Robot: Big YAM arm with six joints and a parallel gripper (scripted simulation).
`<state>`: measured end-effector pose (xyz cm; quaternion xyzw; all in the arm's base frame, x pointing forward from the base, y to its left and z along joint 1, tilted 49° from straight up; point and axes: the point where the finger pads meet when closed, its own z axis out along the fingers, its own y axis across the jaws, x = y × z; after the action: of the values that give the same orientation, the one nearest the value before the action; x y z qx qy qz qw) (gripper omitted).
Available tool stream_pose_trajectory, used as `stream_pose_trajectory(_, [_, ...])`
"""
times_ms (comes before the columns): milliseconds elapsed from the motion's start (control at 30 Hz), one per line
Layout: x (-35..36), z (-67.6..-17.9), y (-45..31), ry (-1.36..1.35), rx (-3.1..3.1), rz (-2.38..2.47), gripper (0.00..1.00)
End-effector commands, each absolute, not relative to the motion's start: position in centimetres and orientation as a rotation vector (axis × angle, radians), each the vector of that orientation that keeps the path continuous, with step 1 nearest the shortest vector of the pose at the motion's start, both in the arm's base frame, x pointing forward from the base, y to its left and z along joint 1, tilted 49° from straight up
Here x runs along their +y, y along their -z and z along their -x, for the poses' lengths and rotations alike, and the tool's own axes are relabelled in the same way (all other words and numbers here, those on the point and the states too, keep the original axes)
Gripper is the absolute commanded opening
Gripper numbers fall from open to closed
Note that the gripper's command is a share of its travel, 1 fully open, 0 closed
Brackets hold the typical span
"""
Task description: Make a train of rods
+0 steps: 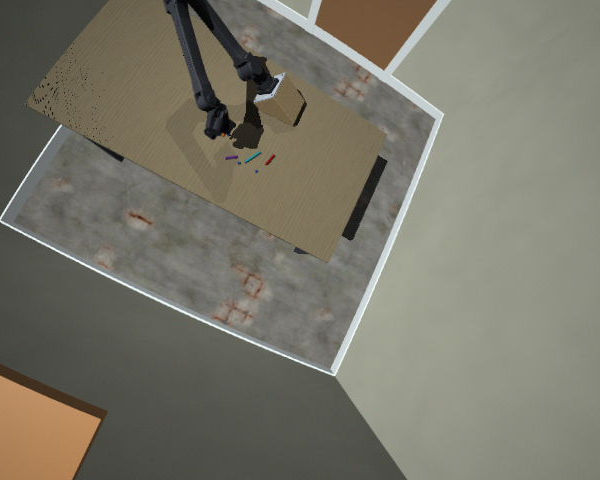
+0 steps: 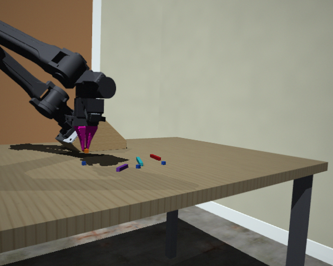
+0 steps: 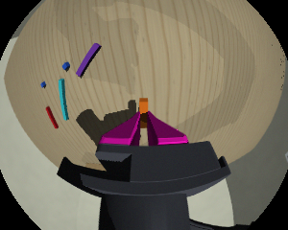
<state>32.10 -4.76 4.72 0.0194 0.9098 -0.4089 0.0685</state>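
The hand is clamped on the orange rod, its magenta fingers pointing down just above the worktop, in front of the wooden wedge. To the right lie the purple rod, the turquoise rod and the red rod, apart from each other, with three blue rods among them.

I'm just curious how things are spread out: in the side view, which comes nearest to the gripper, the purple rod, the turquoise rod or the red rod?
From the gripper, which holds an orange rod:
1. Purple rod, just to its right.
2. Turquoise rod, further right.
3. Red rod, farthest right.
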Motion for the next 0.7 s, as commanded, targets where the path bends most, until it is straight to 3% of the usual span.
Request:
stream_pose_trajectory(0, [-5.2, -32.8, -4.1, 1.236, 2.742, -0.015, 0.04])
stream_pose_trajectory(667, [-6.8, -33.4, -2.3, 1.23, 2.735, 0.004, 0.04])
